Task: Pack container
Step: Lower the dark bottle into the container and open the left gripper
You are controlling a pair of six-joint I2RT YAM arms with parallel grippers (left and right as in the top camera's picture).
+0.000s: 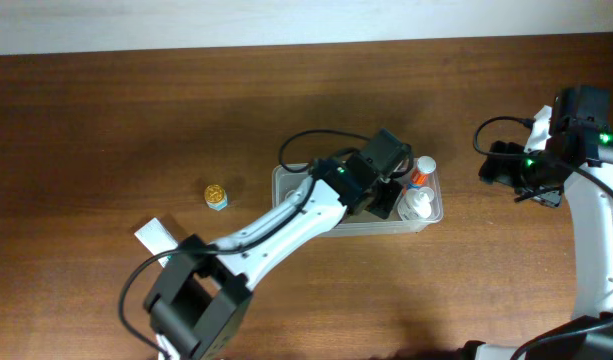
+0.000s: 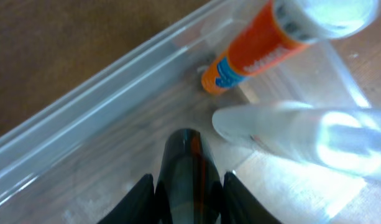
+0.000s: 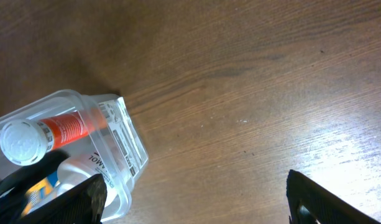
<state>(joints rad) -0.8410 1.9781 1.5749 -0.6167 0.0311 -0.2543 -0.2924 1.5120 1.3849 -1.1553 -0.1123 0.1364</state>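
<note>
The clear plastic container (image 1: 282,190) sits at the table's middle. In it lie an orange tube with a white cap (image 1: 421,170) and a white bottle (image 1: 418,205) at its right end. My left gripper (image 1: 383,200) is down inside the container, shut on a dark bottle (image 2: 189,168) with a thin red stripe. The left wrist view shows the container's wall (image 2: 84,118), the orange tube (image 2: 252,53) and the white bottle (image 2: 302,134) just ahead. My right gripper (image 1: 506,170) is open and empty, right of the container (image 3: 125,143).
A small yellow bottle (image 1: 216,196) stands on the table left of the container. A white box (image 1: 156,236) lies further left, by the left arm's base. Bare wooden table (image 3: 252,93) lies under the right gripper (image 3: 196,199).
</note>
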